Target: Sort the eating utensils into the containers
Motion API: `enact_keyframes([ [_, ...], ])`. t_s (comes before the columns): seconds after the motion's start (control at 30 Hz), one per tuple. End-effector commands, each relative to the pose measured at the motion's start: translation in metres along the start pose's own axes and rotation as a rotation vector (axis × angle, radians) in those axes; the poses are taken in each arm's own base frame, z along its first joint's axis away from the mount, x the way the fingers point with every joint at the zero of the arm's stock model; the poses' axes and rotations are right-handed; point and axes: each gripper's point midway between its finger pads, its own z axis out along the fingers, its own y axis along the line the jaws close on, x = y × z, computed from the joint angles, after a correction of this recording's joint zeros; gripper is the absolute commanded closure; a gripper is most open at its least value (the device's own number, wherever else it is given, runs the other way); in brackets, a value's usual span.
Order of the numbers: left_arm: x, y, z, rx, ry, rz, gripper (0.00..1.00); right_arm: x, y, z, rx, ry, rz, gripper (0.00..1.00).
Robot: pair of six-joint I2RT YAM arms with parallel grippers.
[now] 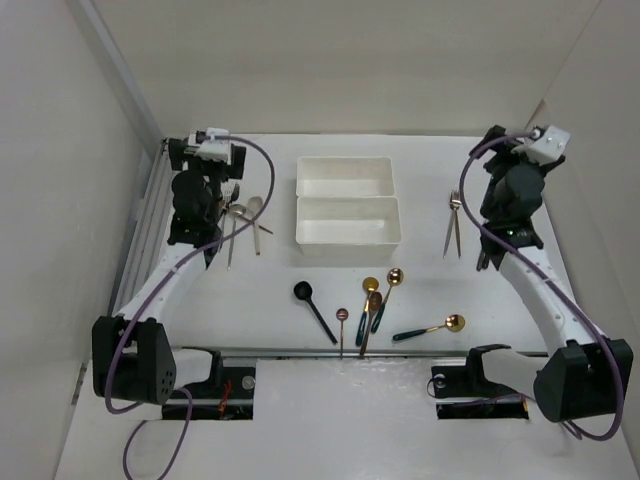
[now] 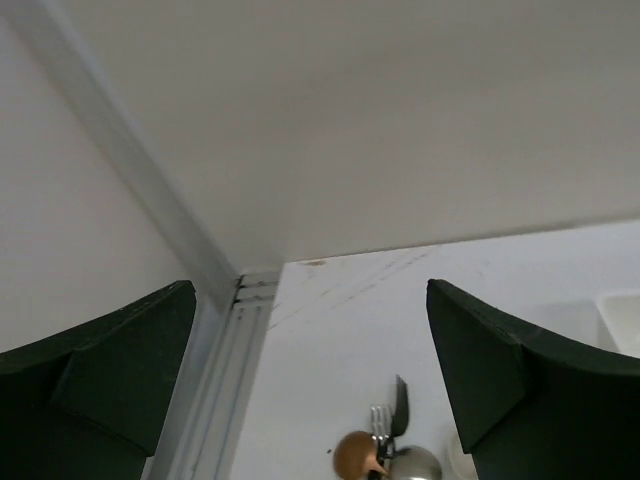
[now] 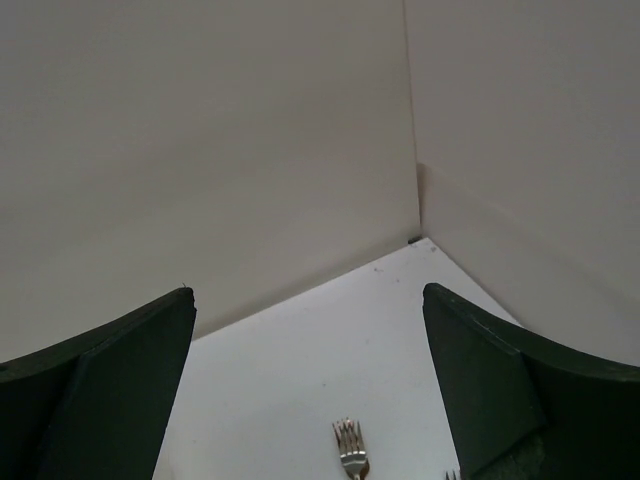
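Note:
Two white containers (image 1: pixel 345 176) (image 1: pixel 348 221) sit one behind the other at the table's middle. The eating utensils lie in three groups: silver and copper pieces (image 1: pixel 244 216) at the left, two forks (image 1: pixel 453 221) at the right, and several spoons near the front, among them a black spoon (image 1: pixel 314 305) and a gold spoon with a dark handle (image 1: pixel 430 328). My left gripper (image 2: pixel 308 288) hangs open above the left group, with a copper spoon (image 2: pixel 358 455) and a silver fork (image 2: pixel 380 420) below it. My right gripper (image 3: pixel 308 291) is open over a fork (image 3: pixel 350 455). Neither holds anything.
White walls close in the table on the left, back and right. A metal rail (image 1: pixel 150 215) runs along the left edge. Purple cables (image 1: pixel 262 160) loop off both arms. The arm bases (image 1: pixel 215 370) stand at the near edge.

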Motion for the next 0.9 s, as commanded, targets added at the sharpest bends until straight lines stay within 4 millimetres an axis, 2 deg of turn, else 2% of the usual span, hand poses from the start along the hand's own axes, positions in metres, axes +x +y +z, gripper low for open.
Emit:
enact_keyframes([
  [0.0,0.042,0.047,-0.004,-0.255,0.268,0.015,0.00,0.008,0.006,0.004,-0.049,0.171,-0.141,0.00],
  [0.03,0.047,0.042,-0.003,-0.199,0.301,0.022,0.00,-0.003,0.021,0.008,-0.114,0.174,-0.133,0.00],
  [0.1,0.070,0.029,-0.011,-0.067,0.434,0.026,0.00,0.019,0.042,0.006,-0.226,0.275,-0.150,0.00],
  [0.13,0.087,0.017,-0.011,0.017,0.494,-0.010,0.00,0.025,0.058,0.002,-0.316,0.308,-0.136,0.00],
  [0.17,0.098,0.010,-0.014,0.067,0.547,-0.018,0.00,0.030,0.065,0.001,-0.347,0.329,-0.126,0.00],
  [0.2,0.090,0.009,-0.007,0.104,0.563,-0.029,0.00,0.039,0.071,0.002,-0.369,0.354,-0.114,0.07],
  [0.23,0.125,-0.012,-0.020,0.208,0.719,-0.044,0.00,0.046,0.076,0.001,-0.388,0.373,-0.095,0.11],
  [0.3,0.143,-0.006,-0.019,0.241,0.836,-0.101,0.00,0.055,0.086,0.002,-0.438,0.406,-0.071,0.23],
  [0.33,0.135,-0.001,-0.016,0.276,0.882,-0.134,0.02,0.068,0.092,0.003,-0.465,0.439,-0.064,0.27],
  [0.37,0.162,-0.005,-0.014,0.336,0.961,-0.202,0.14,0.077,0.100,-0.001,-0.515,0.467,-0.058,0.30],
  [0.4,0.167,-0.005,-0.010,0.362,0.985,-0.214,0.22,0.074,0.107,0.002,-0.539,0.462,-0.051,0.31],
  [0.43,0.157,-0.003,0.005,0.379,0.964,-0.211,0.29,0.086,0.111,0.005,-0.551,0.492,-0.045,0.31],
  [0.47,0.177,-0.009,0.003,0.395,1.032,-0.223,0.35,0.089,0.115,0.006,-0.565,0.500,-0.043,0.31],
  [0.5,0.179,-0.009,0.008,0.387,1.034,-0.236,0.37,0.087,0.121,0.009,-0.582,0.500,-0.026,0.33],
  [0.57,0.177,-0.028,0.008,0.411,1.059,-0.282,0.39,0.100,0.121,0.011,-0.579,0.543,-0.003,0.33],
  [0.6,0.170,-0.048,0.005,0.467,1.057,-0.282,0.39,0.100,0.126,0.011,-0.596,0.548,0.012,0.33],
  [0.63,0.172,-0.060,0.000,0.492,1.069,-0.274,0.39,0.100,0.126,0.010,-0.592,0.552,0.024,0.33],
  [0.67,0.172,-0.074,-0.009,0.532,1.073,-0.248,0.39,0.108,0.127,0.011,-0.581,0.576,0.047,0.33],
  [0.7,0.159,-0.094,-0.013,0.580,1.033,-0.192,0.39,0.114,0.127,0.011,-0.575,0.591,0.054,0.33],
  [0.73,0.157,-0.103,-0.018,0.606,1.019,-0.149,0.39,0.114,0.127,0.011,-0.572,0.594,0.063,0.33],
  [0.77,0.157,-0.112,-0.023,0.623,1.015,-0.109,0.39,0.114,0.127,0.011,-0.569,0.597,0.073,0.34],
  [0.8,0.167,-0.119,-0.036,0.637,1.042,-0.076,0.39,0.123,0.125,0.010,-0.546,0.619,0.085,0.34],
  [0.83,0.171,-0.127,-0.043,0.638,1.061,-0.039,0.39,0.123,0.125,0.010,-0.543,0.622,0.094,0.34],
  [0.87,0.181,-0.128,-0.048,0.636,1.089,-0.032,0.39,0.127,0.123,0.008,-0.540,0.632,0.092,0.34],
])
